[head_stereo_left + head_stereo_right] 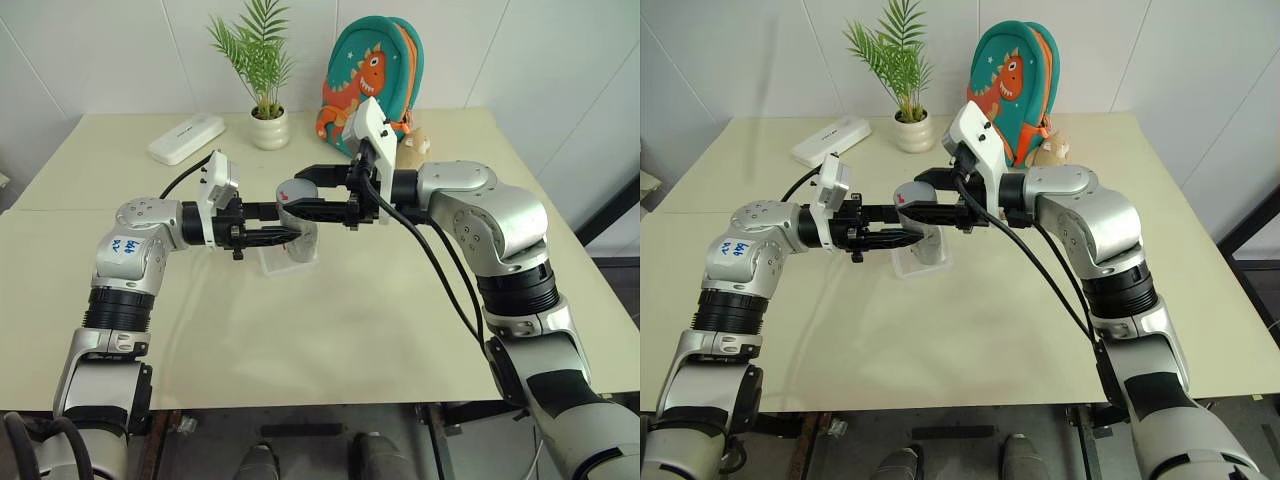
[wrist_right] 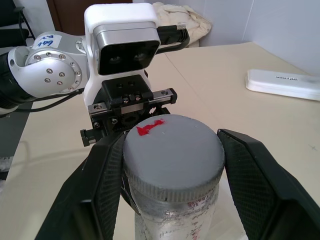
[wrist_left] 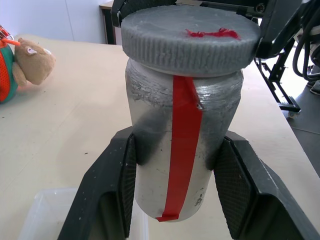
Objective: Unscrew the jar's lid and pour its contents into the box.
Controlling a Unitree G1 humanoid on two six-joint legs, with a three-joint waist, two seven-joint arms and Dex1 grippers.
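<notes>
Left gripper [image 3: 172, 200] clamps the jar [image 3: 182, 150] upright above the box [image 1: 275, 262]; right gripper [image 2: 172, 165] is closed on the lid [image 2: 172, 150] (still seated on jar).

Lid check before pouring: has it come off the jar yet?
No, the lid sits on top of the jar, covering its mouth.

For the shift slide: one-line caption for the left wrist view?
Left gripper clamps the red-striped jar upright while the right gripper grips its lid.
</notes>
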